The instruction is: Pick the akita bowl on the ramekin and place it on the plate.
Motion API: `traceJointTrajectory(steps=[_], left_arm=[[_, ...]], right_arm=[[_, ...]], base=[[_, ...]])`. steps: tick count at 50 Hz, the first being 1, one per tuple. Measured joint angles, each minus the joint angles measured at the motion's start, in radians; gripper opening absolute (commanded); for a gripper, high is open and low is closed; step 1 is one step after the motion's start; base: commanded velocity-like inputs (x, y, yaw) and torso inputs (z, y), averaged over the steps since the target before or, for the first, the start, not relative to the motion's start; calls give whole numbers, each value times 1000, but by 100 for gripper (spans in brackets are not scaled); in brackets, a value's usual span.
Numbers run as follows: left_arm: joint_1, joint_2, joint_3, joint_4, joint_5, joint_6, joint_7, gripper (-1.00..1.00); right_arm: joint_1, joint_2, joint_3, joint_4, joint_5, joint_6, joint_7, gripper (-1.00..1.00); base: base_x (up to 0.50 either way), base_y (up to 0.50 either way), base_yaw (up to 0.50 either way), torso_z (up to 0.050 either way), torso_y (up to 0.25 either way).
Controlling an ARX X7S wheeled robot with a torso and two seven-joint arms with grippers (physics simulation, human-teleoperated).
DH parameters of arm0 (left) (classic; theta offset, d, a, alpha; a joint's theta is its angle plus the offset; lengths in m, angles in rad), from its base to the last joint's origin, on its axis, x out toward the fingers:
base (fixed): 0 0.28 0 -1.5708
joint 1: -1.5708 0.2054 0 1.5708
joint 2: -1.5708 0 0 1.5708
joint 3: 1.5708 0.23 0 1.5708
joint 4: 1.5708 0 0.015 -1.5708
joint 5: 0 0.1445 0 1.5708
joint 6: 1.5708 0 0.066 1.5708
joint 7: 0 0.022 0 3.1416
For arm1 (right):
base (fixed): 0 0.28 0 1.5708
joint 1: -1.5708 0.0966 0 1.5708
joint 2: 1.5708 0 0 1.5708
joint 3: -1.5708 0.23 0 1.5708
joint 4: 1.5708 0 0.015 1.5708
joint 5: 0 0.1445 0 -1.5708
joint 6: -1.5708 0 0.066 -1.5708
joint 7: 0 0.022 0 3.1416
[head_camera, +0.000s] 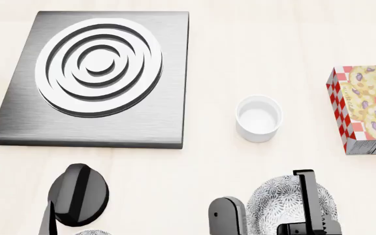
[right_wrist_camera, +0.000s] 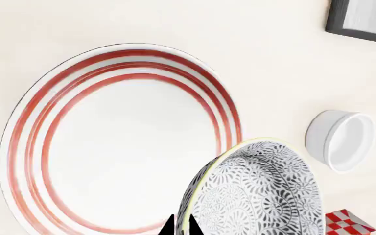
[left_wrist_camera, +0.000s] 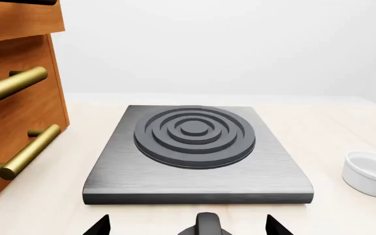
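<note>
Pale cream countertop (head_camera: 260,44) is stretching under everything, with a plain white wall rising behind it in the left wrist view. A wooden drawer unit (left_wrist_camera: 11,117) with brass handles is standing at the edge of that view, just beside the largest item on the counter, a brushed grey hob plate (head_camera: 103,122) carrying raised concentric rings.

Next in size, the plate (right_wrist_camera: 119,147) with thin red rings round its rim is lying flat on the counter, and the right wrist view is showing its middle bare. The akita bowl (right_wrist_camera: 266,196) is hanging tilted over the plate's edge, its patterned inside turned toward the camera, and the right gripper (right_wrist_camera: 181,226) is pinching its rim between its two dark fingertips. In the head view the same bowl is showing at the bottom, behind the right arm.

A red-checked food box (head_camera: 367,107) is lying well apart at the counter's right. The ramekin (head_camera: 258,118) is standing upright and empty between the hob plate and the box.

The left gripper (left_wrist_camera: 188,226) is hovering near the hob plate's front edge, fingertips spread wide with nothing between them.
</note>
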Motion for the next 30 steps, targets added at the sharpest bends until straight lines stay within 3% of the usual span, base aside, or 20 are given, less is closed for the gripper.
traceJointTrajectory(steps=[30], left_arm=[[-3,-7,5,-3,-7,3,-8,100]], right_arm=[[-144,33,7,-56,88,8,158,-100]], base=[[0,0,0,0,0]])
